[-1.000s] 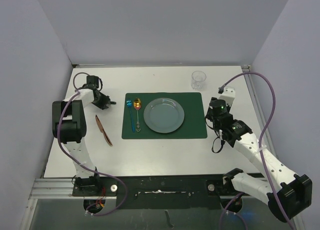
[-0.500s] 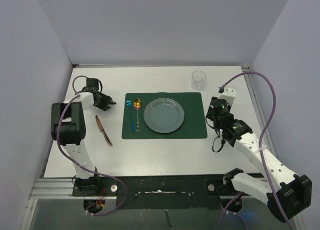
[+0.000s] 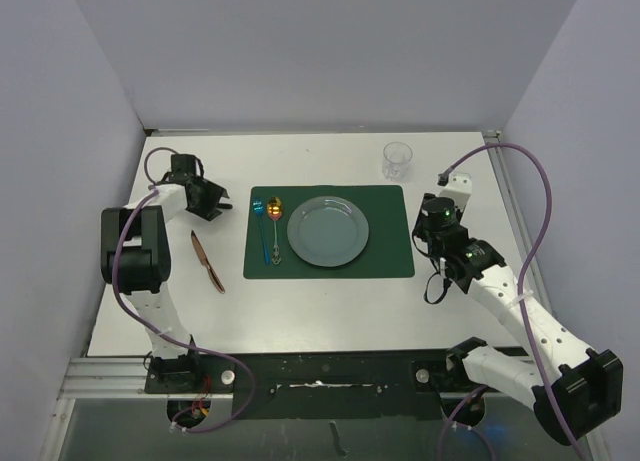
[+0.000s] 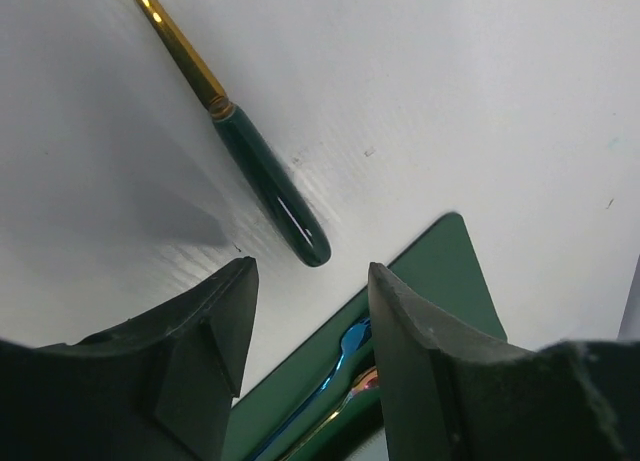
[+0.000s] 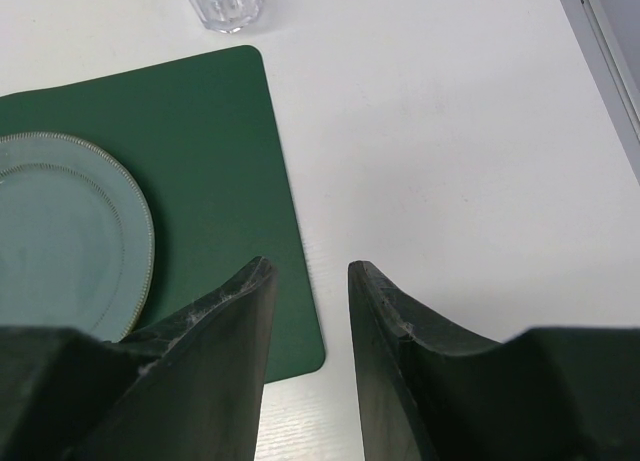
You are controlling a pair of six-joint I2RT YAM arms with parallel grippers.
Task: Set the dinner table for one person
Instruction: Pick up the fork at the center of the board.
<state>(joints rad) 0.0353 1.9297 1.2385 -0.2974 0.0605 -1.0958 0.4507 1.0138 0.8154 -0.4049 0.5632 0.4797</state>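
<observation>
On the white dinner table (image 3: 320, 306) lies a dark green placemat (image 3: 385, 253) holding a grey-blue plate (image 3: 327, 231), a gold spoon (image 3: 275, 221) and a blue fork (image 3: 263, 226). A knife (image 3: 208, 261) lies on the bare table left of the mat. In the left wrist view another utensil's green handle (image 4: 270, 186) points at the mat. My left gripper (image 3: 218, 207) (image 4: 310, 271) hovers open above the gap between knife and mat, holding nothing. Off the mat's right edge (image 5: 225, 161), my right gripper (image 3: 424, 239) (image 5: 308, 268) stands open and holds nothing.
A clear glass (image 3: 397, 161) (image 5: 220, 1) stands on the table beyond the mat's far right corner. A metal rail (image 3: 505, 211) edges the table on the right. Grey walls close in on the left, back and right.
My left gripper's jaws have spread wider and it has shifted slightly away from the knife toward the far side. The right arm and the tableware have stayed put.
</observation>
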